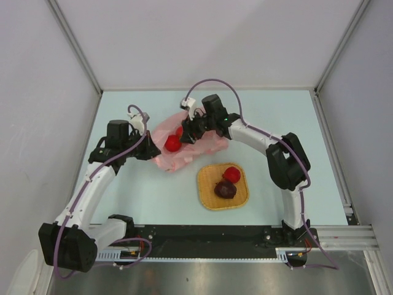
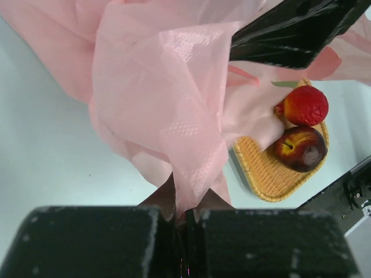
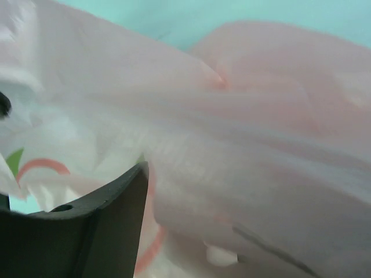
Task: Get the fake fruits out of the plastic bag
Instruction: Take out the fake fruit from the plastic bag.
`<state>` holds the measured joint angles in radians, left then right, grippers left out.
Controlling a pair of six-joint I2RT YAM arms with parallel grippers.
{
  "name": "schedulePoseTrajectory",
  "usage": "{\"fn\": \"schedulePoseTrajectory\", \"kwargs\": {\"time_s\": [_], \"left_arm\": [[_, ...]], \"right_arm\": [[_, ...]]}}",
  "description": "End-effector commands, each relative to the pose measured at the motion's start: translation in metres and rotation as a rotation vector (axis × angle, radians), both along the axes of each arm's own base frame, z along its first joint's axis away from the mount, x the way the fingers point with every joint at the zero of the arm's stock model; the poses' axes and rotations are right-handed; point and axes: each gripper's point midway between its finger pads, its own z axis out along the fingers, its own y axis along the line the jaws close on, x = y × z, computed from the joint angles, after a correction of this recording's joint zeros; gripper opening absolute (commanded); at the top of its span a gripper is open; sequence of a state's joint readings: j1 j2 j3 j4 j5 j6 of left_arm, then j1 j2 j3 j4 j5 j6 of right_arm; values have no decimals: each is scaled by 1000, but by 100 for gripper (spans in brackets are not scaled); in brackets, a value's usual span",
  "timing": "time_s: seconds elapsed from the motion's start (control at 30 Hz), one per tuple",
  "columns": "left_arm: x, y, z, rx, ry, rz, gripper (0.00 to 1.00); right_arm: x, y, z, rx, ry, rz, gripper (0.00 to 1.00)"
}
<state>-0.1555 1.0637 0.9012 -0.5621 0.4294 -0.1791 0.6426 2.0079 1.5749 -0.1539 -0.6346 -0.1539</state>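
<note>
Pink, crinkly film is what everything turns on: the plastic bag (image 1: 184, 158) lies crumpled about midway between the near and far edges of the worktop (image 1: 159, 196), a little left of centre. One red fruit (image 1: 173, 143) shows at its opening, with a sliver of something red just beyond it that I cannot make out. The left hand (image 1: 147, 147) is closed tight on a fold at the bag's left side; its wrist view shows film pinched between the fingers. The right hand (image 1: 191, 130) is at the bag's far side, by the mouth. Film fills its camera, and its fingers are partly open. Toward the near edge sits a woven mat (image 1: 207, 195) carrying a second red fruit (image 1: 231, 174) and a dark purple fruit (image 1: 225, 188), seemingly touching.

To my eye the job is partway, and the step in hand is the reach into the bag. It would go best if the left pinch holds the film taut and raised so the mouth gapes. The right fingers could then close on the fruit alone, not on plastic. Room is generous along the right and far edges. The mat's near-left part is bare for a set-down, and the way there passes left of the two fruits.
</note>
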Motion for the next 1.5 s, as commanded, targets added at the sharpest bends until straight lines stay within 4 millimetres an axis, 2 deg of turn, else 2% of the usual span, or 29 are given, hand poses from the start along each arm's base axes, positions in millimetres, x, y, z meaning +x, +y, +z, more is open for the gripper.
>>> {"fn": "schedulePoseTrajectory", "kwargs": {"time_s": [0.0,0.1,0.27,0.33,0.37,0.4,0.5,0.63,0.83,0.9,0.93,0.97,1.0,1.03,1.07,1.13,1.17,1.2,1.23,1.27,1.3,1.33,1.4,1.47], "left_arm": [[4,-4,18,-49,-50,0,0],[5,-1,18,-41,-48,12,1],[5,-3,21,-66,-59,3,0],[5,-3,20,-72,-54,4,0],[5,-3,21,-76,-54,3,0],[4,-3,20,-76,-53,-1,0],[4,-4,20,-76,-50,-8,0],[1,-3,19,-72,-48,-13,0],[1,-4,17,-79,-50,-15,0],[2,-3,18,-79,-50,-12,0],[4,-3,19,-78,-54,-7,0],[4,-2,18,-79,-53,-7,0],[5,-3,18,-82,-52,-8,0],[6,-3,18,-86,-54,-7,0],[7,-4,19,-87,-54,-6,0],[10,-5,19,-93,-56,-9,0],[11,-6,18,-95,-53,-9,0],[12,-6,20,-97,-57,-10,0],[16,-6,20,-97,-56,-6,0],[17,-6,21,-99,-61,-8,0],[19,-7,24,-101,-67,-7,0],[22,-7,25,-101,-69,-7,0],[26,-7,30,-99,-83,-9,0],[31,-7,30,-96,-90,-4,0]], "right_arm": [[-6,40,9,37,-15,44,59],[-8,42,28,67,-32,60,59],[13,36,7,-20,-69,-77,57],[26,37,-7,-48,-81,-154,75],[31,43,-3,-36,-106,-169,87],[33,47,-15,-58,-122,-165,91],[36,60,-27,-89,-158,-172,100],[40,73,-44,-111,-175,-174,100],[35,82,-68,-169,-216,-143,100],[36,79,-71,-184,-221,-148,90],[37,78,-68,-177,-224,-148,85],[37,77,-56,-159,-232,-152,78],[39,73,-48,-141,-229,-149,74],[40,71,-38,-127,-234,-149,71],[38,69,-20,-104,-246,-144,68],[35,61,3,-65,-245,-114,66],[29,56,5,-60,-235,-90,65],[19,54,33,-13,-259,-41,65],[14,46,34,-19,-252,-20,64],[8,41,43,-8,-255,0,64],[-8,33,50,-1,-241,58,64],[-10,23,58,8,-238,69,64],[-32,5,74,47,-225,142,64],[-42,-8,80,50,-236,185,64]]}}
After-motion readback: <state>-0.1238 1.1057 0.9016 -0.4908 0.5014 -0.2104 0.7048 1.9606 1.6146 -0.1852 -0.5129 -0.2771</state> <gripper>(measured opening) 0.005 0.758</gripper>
